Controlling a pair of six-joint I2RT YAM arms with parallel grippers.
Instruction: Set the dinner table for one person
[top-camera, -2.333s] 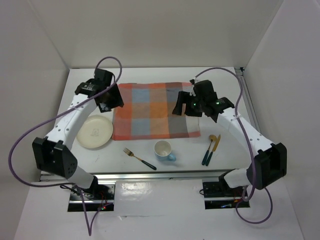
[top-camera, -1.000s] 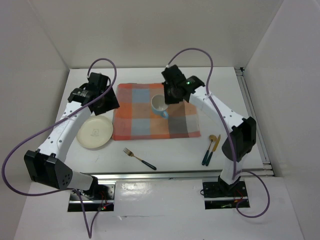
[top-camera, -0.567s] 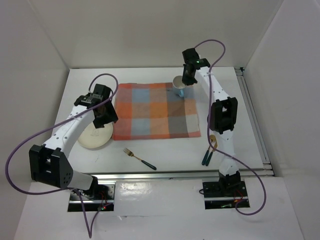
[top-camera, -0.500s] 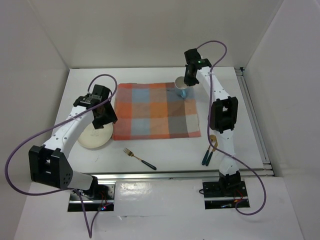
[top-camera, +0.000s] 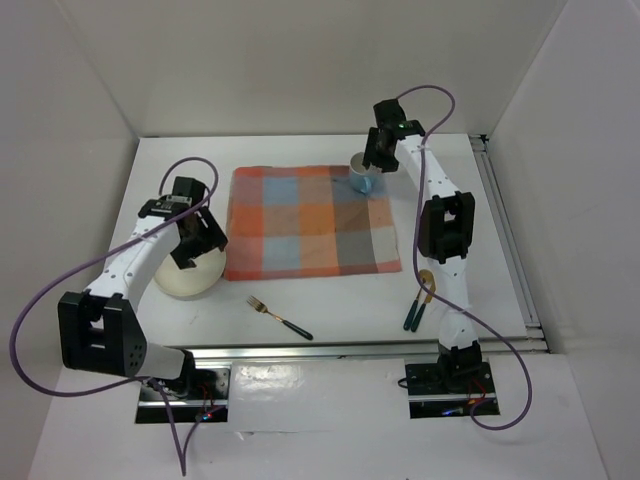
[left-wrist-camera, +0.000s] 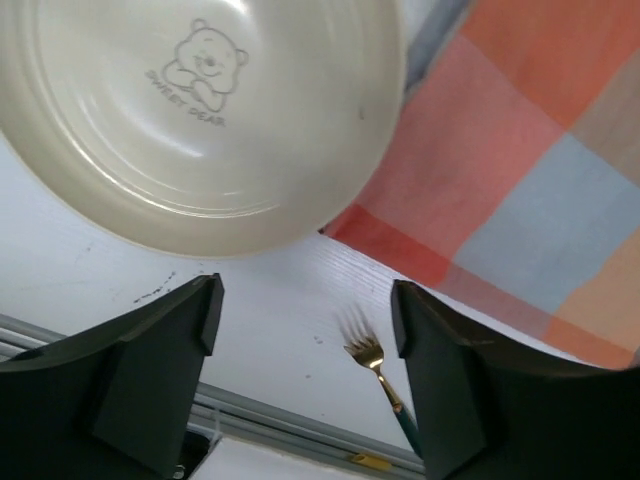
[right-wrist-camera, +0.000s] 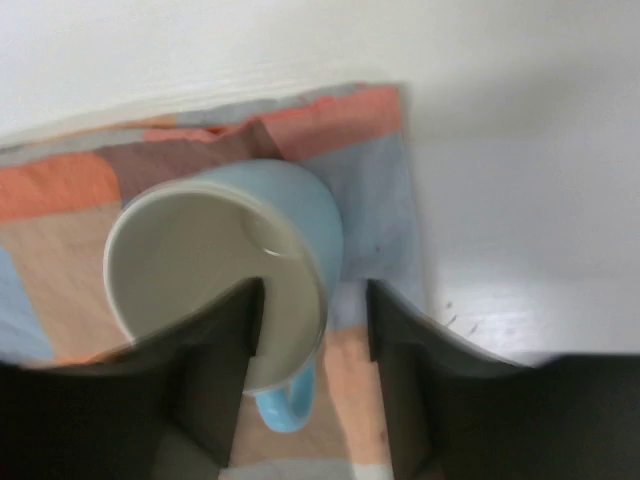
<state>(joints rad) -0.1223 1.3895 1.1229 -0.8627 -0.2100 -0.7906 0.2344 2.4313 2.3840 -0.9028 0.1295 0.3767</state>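
The mug (right-wrist-camera: 225, 270) has its rim between the open fingers of the right gripper (right-wrist-camera: 310, 340), over the cloth's (top-camera: 310, 220) far right corner on the dinner table (top-camera: 330, 300). The left gripper (left-wrist-camera: 305, 340) is held open above the plate (left-wrist-camera: 200, 120).

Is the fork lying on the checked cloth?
No, the fork lies on the bare white table, in front of the cloth and apart from it.

Bright even light, blurred wrist views

My fingers (left-wrist-camera: 160, 370) stand apart — above them a cream bear-print plate (left-wrist-camera: 200, 110), checked cloth (left-wrist-camera: 520, 190) upper right, gold fork (left-wrist-camera: 372, 362) between them.
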